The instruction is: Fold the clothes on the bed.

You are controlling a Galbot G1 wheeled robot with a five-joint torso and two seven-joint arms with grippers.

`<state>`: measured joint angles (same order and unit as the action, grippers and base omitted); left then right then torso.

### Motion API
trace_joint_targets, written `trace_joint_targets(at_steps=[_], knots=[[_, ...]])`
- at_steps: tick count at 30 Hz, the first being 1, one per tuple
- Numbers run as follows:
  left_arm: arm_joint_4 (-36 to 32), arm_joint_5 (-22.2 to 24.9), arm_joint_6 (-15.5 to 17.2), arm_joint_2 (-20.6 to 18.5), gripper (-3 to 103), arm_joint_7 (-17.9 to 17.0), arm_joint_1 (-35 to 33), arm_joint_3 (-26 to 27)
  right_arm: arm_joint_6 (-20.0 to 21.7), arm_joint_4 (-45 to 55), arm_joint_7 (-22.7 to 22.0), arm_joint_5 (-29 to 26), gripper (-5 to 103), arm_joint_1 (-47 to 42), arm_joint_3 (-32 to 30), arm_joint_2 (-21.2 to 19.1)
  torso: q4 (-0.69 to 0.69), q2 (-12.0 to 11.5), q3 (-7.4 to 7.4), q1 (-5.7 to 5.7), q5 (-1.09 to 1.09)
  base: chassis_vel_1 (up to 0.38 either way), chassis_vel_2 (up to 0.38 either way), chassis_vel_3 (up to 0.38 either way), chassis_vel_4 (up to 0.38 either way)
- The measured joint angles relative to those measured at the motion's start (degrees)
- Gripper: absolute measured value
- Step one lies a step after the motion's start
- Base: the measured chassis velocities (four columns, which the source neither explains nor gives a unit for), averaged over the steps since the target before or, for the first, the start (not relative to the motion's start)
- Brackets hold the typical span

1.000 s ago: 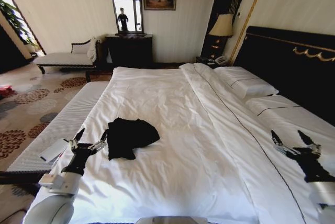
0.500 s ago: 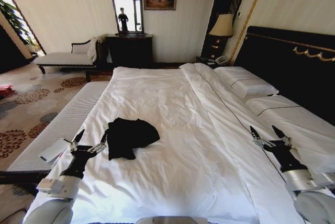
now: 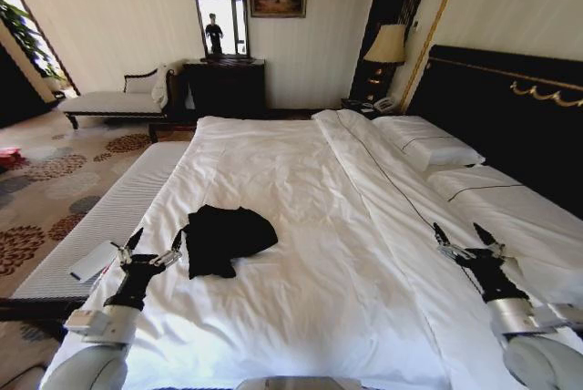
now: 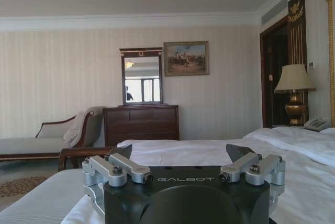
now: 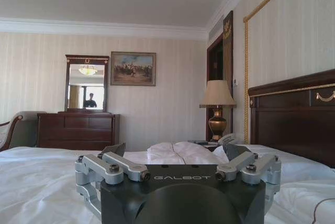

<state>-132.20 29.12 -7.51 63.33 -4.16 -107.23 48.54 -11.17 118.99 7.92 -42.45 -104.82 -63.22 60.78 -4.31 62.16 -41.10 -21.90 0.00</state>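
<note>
Now the clothes (image 3: pixel 226 238), a crumpled heap of soft black fabric, lie on the bed (image 3: pixel 301 189) just beside and slightly beyond the left hand (image 3: pixel 152 246), whose fingers stand apart. Smooth white duvet (image 3: pixel 310 253) spreads around them. Well across it, the right hand (image 3: pixel 466 240) hovers, fingers likewise spread, near the white pillows (image 3: pixel 428 146).

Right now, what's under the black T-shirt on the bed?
The black T-shirt lies crumpled on the white duvet, near the open left gripper. Nothing else shows around its edges; whatever its folds cover is hidden. The open right gripper is near the pillows.
</note>
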Motion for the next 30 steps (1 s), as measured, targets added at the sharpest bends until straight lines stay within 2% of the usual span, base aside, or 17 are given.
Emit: trace_joint_targets(at_steps=[12, 30], knots=[[0.51, 0.06, -0.09, 0.11, 100, -0.25, 0.05, 0.20, 0.17, 0.03, -0.44, -0.13, 100, 0.30, 0.44, -0.12, 0.01, 0.01, 0.00, 0.01, -0.05, 0.160, 0.152, -0.156, -0.154], [0.38, 0.17, 0.08, 0.31, 100, -0.48, 0.15, -0.13, 0.11, -0.66, -0.44, 0.71, 100, 0.02, 0.76, 0.74, 0.00, 0.01, 0.00, 0.00, 0.00, 0.149, 0.149, -0.146, -0.150]])
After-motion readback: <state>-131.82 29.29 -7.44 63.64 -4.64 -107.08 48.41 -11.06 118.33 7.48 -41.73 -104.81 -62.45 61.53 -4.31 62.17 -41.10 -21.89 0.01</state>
